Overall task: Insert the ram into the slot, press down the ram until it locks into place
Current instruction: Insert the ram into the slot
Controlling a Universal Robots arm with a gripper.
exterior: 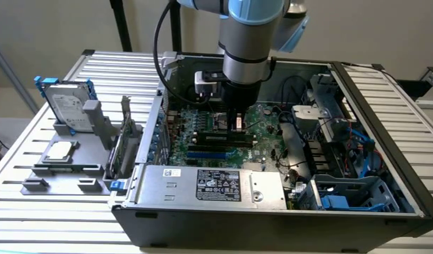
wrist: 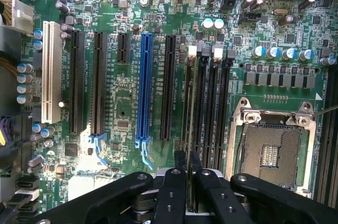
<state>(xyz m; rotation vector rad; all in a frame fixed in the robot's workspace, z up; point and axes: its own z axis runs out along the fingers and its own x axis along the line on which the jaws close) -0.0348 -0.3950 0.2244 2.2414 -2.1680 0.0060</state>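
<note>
At nine o'clock in the exterior view, a grey tray (exterior: 61, 172) with a hard drive (exterior: 64, 106) standing on edge. Just beside it, toward the centre, an open computer case (exterior: 273, 225), with a labelled power supply (exterior: 209, 185) at six o'clock and the green motherboard (exterior: 177, 143) behind that. At the centre, the gripper (exterior: 237, 126) lowered into the case, fingers (wrist: 177, 192) drawn together and clamped on the ram (wrist: 189, 129), gripped mid-length and standing on its long edge. In the wrist view, the ram's thin edge lined up along the slot (wrist: 192, 55), of four parallel black ones the nearest to the blue slot (wrist: 143, 86); seated or just above, cannot tell. Beyond the four, an open processor socket (wrist: 272, 152). At four o'clock in the exterior view, a blue-grey drive cage (exterior: 343, 196).
</note>
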